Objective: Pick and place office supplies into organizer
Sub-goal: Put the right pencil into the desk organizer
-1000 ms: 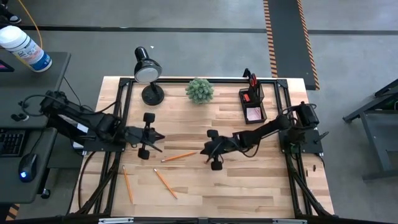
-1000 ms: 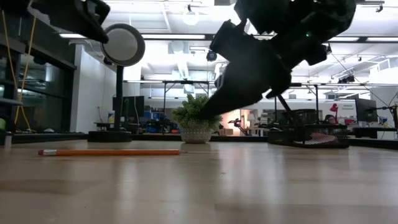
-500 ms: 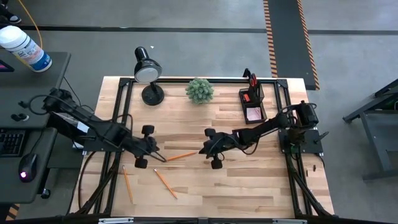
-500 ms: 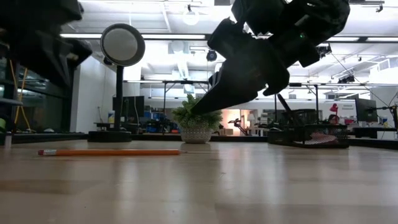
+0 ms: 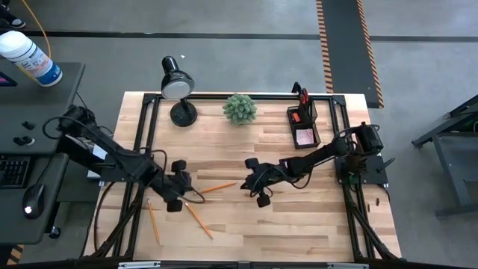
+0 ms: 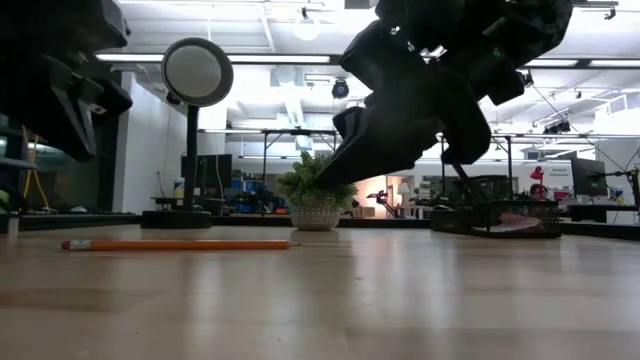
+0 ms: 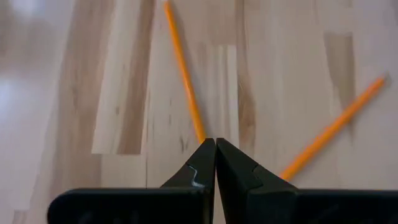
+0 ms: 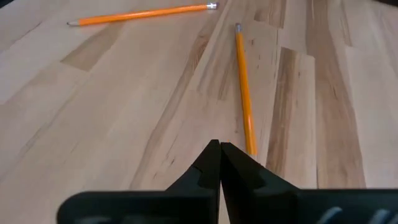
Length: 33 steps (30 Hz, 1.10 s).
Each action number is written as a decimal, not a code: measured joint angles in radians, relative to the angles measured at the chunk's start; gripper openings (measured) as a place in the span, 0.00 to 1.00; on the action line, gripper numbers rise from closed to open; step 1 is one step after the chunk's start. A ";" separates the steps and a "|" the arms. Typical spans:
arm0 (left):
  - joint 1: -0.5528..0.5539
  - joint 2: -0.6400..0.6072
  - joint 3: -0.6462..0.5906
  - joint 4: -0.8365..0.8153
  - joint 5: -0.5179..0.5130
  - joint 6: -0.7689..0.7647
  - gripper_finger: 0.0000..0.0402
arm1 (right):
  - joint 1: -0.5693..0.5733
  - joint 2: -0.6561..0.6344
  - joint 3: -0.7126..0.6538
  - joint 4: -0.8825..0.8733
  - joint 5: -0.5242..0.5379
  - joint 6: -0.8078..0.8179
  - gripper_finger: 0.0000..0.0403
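Black mesh organizer (image 5: 302, 123) at the desk's (image 5: 314, 217) far right holds a pink pad, red pieces. Thin orange pencils (image 5: 216, 187) lie mid-desk between left end effector (image 5: 188, 192) and right end effector (image 5: 245, 183), both closed, empty.

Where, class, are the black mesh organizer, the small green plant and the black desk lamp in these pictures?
black mesh organizer (image 5: 303, 124): high view, on its mesh wall near the middle.
small green plant (image 5: 240, 108): high view, on the centre of its foliage.
black desk lamp (image 5: 175, 84): high view, on its round shade.
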 joint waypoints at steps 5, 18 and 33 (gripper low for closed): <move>-0.080 0.075 0.000 0.001 -0.140 -0.181 0.01 | 0.000 0.000 0.000 0.003 0.003 -0.030 0.01; -0.204 0.237 0.000 -0.012 -0.315 -0.449 0.01 | -0.019 0.000 0.000 0.022 0.041 -0.099 0.01; -0.348 0.239 -0.129 0.174 -0.439 -0.627 0.01 | -0.022 0.000 0.000 0.030 0.008 -0.105 0.02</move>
